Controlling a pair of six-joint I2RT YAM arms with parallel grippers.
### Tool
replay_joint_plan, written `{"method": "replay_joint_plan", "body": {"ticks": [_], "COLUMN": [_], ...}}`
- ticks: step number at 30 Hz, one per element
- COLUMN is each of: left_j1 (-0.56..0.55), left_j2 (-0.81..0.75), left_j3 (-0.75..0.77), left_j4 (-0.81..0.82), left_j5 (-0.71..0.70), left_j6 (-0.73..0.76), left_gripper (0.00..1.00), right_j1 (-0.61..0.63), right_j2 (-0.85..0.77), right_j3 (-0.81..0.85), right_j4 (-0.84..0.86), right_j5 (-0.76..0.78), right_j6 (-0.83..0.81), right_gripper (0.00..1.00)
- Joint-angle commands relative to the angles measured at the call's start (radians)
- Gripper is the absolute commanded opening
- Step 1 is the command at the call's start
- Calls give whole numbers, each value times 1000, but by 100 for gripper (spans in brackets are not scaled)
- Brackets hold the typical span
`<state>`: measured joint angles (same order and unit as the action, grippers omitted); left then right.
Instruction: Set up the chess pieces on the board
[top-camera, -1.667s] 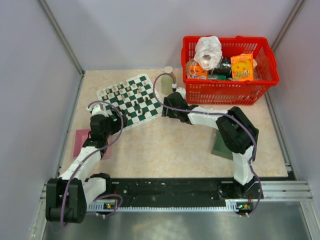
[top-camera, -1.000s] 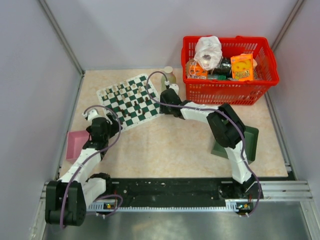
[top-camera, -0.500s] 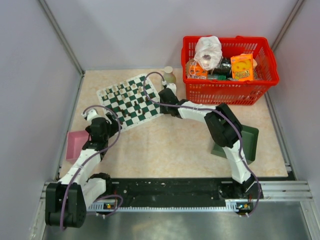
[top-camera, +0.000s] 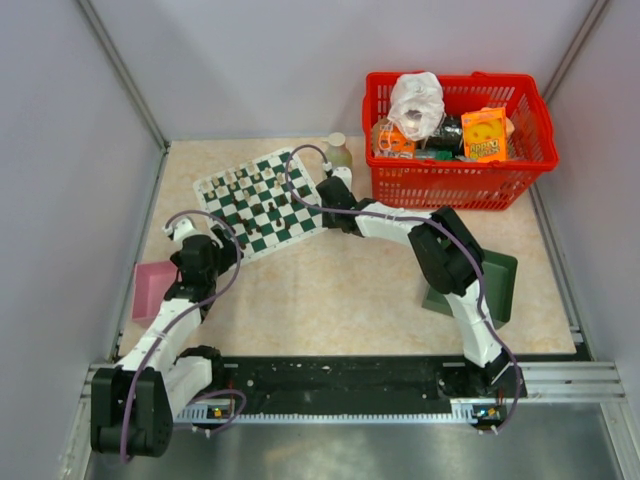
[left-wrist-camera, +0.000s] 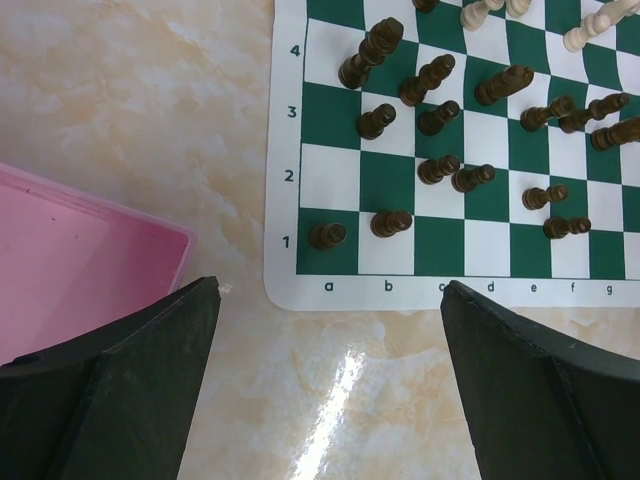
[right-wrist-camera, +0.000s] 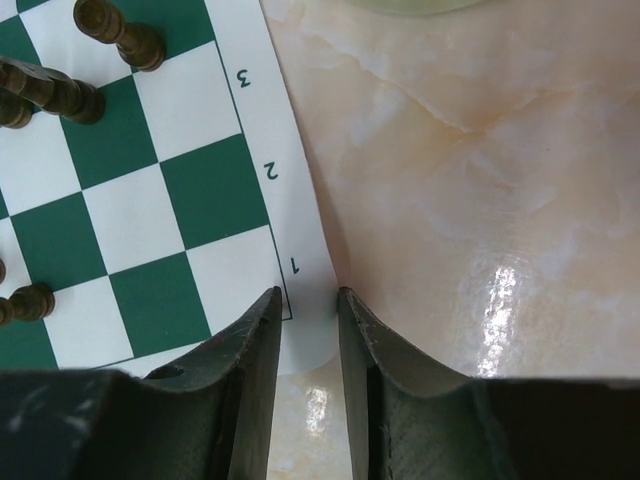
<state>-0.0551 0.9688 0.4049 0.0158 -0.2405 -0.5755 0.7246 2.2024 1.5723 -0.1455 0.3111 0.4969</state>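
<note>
**Board corner at risk of being dragged**

The right gripper (right-wrist-camera: 307, 300) is set at the 3 o'clock corner of the board (right-wrist-camera: 200, 190). Its jaws stand nearly together, with the white border's edge in the narrow gap. Whether the mat is pinched cannot be told, and no piece is held there. If the mat were caught and pulled or lifted, it could be buckled and the chess pieces (left-wrist-camera: 437, 115) toppled or slid off their squares. The left gripper (left-wrist-camera: 330, 288) is seen with jaws wide apart and empty, just off the a1 corner, with a pink tray (left-wrist-camera: 70, 260) at its 8 o'clock. The board lies at 11 o'clock on the tabletop (top-camera: 350, 290). Dark pieces are scattered over ranks one to four, only three of them on the first rank. Pale ones are seen at the far edge.
</note>
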Motion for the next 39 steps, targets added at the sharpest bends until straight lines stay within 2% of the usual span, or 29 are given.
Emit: {"method": "replay_joint_plan", "body": {"ticks": [1,3,8,11,22,28,35,39], "left_j1": [3,3,3,3,3,3,3,3], "left_j2": [-5,-2,-12,-16,-25,-24,-12,5], "left_j3": [44,51,48,49,63,72,74,69], "left_j4": [-3,-10,-8,-11,-11,-13,-11,-40], "left_j5": [-13,-11,-6,-5,1,4,7,59], "left_j6": [11,9,5,6,16,26,31,-4], "left_gripper": [98,98,98,99,99,99,99,95], "right_j1": [16,16,18,18,19,21,19,19], "right_j2": [-15,-21,-35,-46,-105,-155,-204,-211], "right_j3": [-17,-27,-46,-61,-119,-201,-277,-293], "right_j4": [-65,-55,-52,-45,-43,-20,-9,-8], "right_j5": [-6,-10,-23,-23,-36,-98,-93,-90], "right_j6": [-20,-24,-24,-24,-40,-81,-90,-89], "right_gripper": [25,15,13,1,0,0,0,0]}}
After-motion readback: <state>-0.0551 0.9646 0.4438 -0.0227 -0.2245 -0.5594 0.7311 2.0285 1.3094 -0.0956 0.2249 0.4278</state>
